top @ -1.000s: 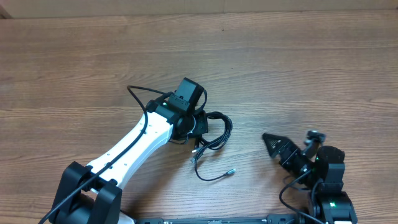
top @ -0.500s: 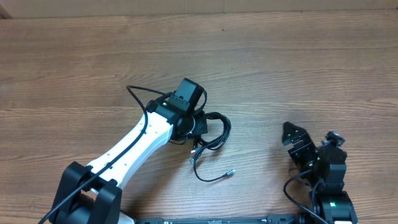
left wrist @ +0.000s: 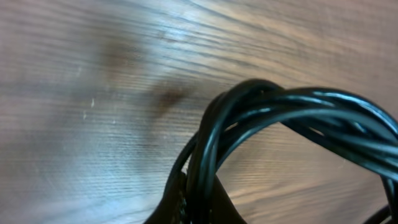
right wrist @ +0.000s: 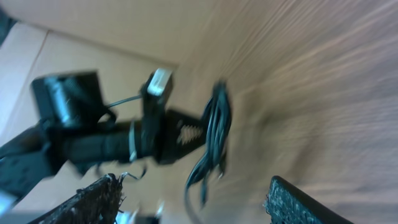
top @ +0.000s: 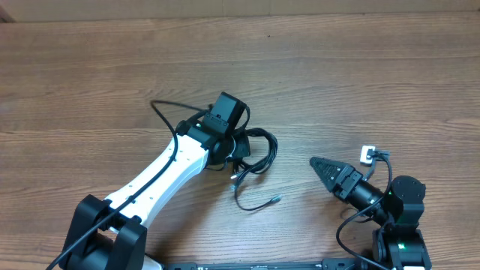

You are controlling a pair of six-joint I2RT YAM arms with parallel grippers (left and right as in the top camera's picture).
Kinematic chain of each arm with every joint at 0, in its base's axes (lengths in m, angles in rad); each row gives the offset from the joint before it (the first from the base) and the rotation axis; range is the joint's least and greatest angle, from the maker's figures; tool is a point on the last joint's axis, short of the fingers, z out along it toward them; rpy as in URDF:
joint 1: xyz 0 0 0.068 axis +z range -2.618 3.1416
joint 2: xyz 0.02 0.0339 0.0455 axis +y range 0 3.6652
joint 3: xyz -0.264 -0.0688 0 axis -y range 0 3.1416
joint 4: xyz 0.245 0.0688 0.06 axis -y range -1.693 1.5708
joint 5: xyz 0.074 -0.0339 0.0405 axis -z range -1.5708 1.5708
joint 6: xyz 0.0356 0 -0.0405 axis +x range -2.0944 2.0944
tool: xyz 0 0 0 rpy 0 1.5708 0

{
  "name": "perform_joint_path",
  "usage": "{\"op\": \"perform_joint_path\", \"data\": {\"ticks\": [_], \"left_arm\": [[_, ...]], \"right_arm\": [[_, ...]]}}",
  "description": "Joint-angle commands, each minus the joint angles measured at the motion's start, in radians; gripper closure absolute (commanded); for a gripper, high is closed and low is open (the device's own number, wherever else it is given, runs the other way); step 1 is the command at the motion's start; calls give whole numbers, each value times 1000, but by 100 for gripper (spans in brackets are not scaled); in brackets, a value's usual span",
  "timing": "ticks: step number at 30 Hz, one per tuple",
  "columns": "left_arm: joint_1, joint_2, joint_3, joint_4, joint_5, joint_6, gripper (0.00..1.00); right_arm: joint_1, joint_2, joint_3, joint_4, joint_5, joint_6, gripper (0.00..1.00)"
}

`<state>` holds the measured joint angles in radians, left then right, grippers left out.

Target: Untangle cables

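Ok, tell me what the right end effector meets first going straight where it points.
The right end effector would likely meet the cables first, gripped by the left end effector; height is unclear.

white left arm with black joints and a black wire along it; black right arm with a green light.

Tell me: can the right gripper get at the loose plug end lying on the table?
Probably yes. The right gripper points that way with jaws apart, and only bare table lies between it and the loose plug end. The left gripper holds the cables further left, out of that path.
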<state>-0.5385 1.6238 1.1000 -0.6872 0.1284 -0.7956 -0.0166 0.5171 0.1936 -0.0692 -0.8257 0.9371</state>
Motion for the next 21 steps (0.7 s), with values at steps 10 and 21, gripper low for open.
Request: {"op": "perform_joint_path", "data": {"ticks": [10, 21], "left_arm": [[-17, 5, 2, -23, -5, -674, 95], [-45, 5, 2, -38, -6, -447, 96]], "right_arm": [[264, 1, 24, -20, 181, 119, 25], [621, 211, 25, 183, 626, 200, 27]]}}
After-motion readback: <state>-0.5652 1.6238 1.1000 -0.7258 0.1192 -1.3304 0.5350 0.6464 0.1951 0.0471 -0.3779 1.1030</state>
